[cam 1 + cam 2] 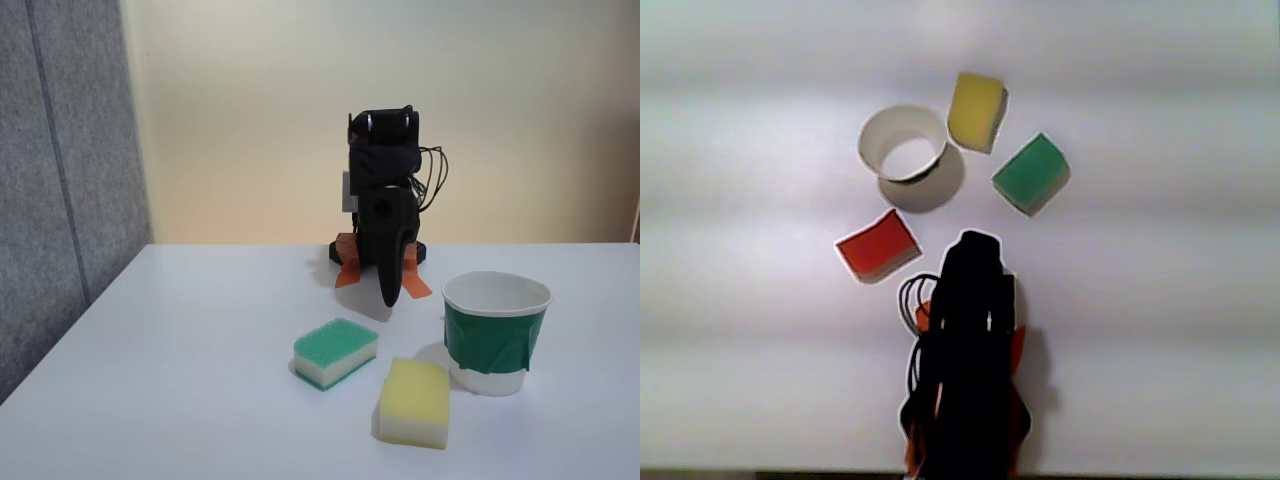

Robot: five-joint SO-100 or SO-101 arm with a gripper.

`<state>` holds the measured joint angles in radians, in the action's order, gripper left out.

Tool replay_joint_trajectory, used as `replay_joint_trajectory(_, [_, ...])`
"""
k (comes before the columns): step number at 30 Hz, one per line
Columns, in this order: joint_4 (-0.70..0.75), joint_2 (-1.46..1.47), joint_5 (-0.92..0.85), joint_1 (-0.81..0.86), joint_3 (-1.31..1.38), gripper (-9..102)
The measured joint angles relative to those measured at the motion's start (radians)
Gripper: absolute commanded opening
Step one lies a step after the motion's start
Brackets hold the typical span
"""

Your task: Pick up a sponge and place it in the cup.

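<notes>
- Other view is looking down on the arm [968,340], which is sitting folded up near the bottom edge with its tip pointing toward the things.
- The claw [392,297] is hanging low in front of the arm in the fixed view, and I cannot tell if it is spread or pressed together. It is holding nothing.
- The sponge [877,246] is lying flat on the surface [1160,300], red top up, just beside the arm's tip on its left in the other view. It is near the cup [902,143] but not touching it.
- The cup is standing upright and looks empty inside.
- The step now, I think, is reaching for the sponge. To do it well, the claw should be opening wide, turning to match the sponge's tilt, and coming straight down over its short sides.
- A green sponge [1031,173] and a yellow sponge [977,111] are lying on the other side of the cup, well apart from the red one, so they are not getting in the way.
- Lots of open room is lying left of the sponge. The cup's rim is close, so a lift should be going high enough to clear it and not be tipping it.
</notes>
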<state>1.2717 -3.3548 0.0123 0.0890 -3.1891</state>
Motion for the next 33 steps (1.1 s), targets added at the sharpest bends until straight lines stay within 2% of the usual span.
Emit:
replay_joint_trajectory(18, [0.0,0.0,-0.012,0.018,0.0,0])
replay_joint_trajectory(23, [0.026,0.0,0.009,-0.021,0.026,0])
replay_joint_trajectory(27, [0.029,0.066,0.029,-0.06,0.103,0])
replay_joint_trajectory(30, [0.086,0.144,0.077,-0.095,0.163,0])
replay_joint_trajectory(33, [0.097,0.262,0.048,-0.13,0.256,0])
